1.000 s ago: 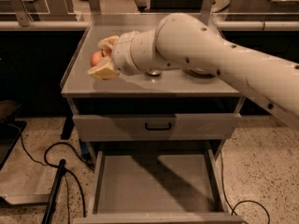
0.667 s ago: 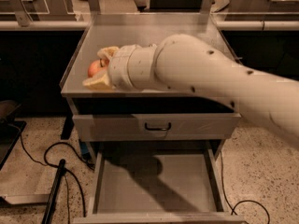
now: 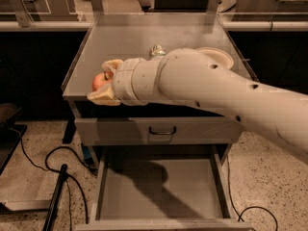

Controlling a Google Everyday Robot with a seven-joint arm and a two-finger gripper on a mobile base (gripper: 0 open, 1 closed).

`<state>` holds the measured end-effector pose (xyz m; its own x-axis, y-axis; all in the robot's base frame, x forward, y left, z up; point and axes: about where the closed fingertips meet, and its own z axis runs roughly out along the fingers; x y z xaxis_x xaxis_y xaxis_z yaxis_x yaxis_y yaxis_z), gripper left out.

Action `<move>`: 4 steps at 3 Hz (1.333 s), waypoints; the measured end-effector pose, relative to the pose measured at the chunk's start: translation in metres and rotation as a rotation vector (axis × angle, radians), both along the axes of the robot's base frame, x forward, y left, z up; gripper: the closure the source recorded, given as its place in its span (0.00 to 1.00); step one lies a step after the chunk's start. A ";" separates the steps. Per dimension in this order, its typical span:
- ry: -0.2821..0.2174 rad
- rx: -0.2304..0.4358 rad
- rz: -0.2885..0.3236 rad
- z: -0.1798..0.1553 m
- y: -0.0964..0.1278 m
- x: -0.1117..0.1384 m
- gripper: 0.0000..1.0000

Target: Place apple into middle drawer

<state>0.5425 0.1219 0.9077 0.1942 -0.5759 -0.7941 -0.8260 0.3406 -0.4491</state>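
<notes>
My gripper [image 3: 102,82] is at the front left edge of the cabinet top, its cream fingers [image 3: 102,96] closed around the red-orange apple [image 3: 99,81]. The apple is held just above the top's front edge. The middle drawer [image 3: 163,189] is pulled open below, with a bare grey floor, and my arm's shadow falls across it. My large white arm [image 3: 216,93] reaches in from the right and hides part of the top.
A silver can [image 3: 155,50] and a cream bowl [image 3: 217,57] stand on the cabinet top [image 3: 139,35] behind my arm. The closed upper drawer front has a black handle [image 3: 162,131]. Black cables [image 3: 57,177] lie on the speckled floor at left.
My gripper has carried the apple from over the cabinet top toward the front left edge, lower and nearer the camera.
</notes>
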 end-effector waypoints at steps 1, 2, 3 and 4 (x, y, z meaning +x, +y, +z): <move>0.013 0.018 -0.034 -0.005 -0.011 -0.011 1.00; 0.050 0.077 -0.097 -0.022 -0.014 -0.045 1.00; 0.069 0.147 -0.133 -0.025 -0.002 -0.088 1.00; 0.065 0.146 -0.138 -0.026 -0.002 -0.089 1.00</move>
